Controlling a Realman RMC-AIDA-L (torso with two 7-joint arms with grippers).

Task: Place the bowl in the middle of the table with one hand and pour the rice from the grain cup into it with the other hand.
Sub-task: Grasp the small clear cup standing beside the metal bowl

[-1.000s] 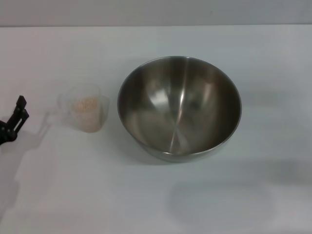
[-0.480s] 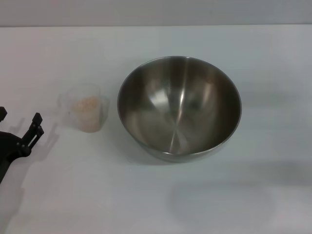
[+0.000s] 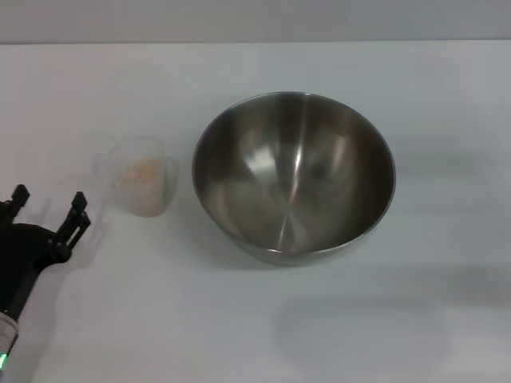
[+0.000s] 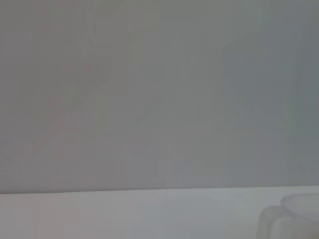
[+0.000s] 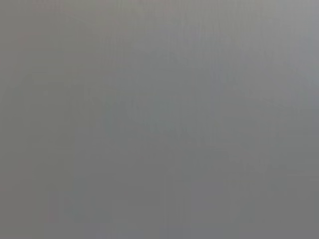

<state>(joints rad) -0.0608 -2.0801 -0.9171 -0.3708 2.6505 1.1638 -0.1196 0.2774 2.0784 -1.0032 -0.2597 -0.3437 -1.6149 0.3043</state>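
At the far left, low over the white bench (image 3: 255,335), is the left gripper (image 3: 46,206). Its jaws are spread apart and hold nothing. It is near the grain cup (image 3: 142,177) but not touching it. The cup stands upright, and the rice (image 3: 144,171) is inside it. Just to the right of the cup sits the big shiny bowl (image 3: 294,175), close to the middle of the bench and empty. So the bowl part looks done. Grabbing the cup and pouring are left to do. The right gripper is not in sight.
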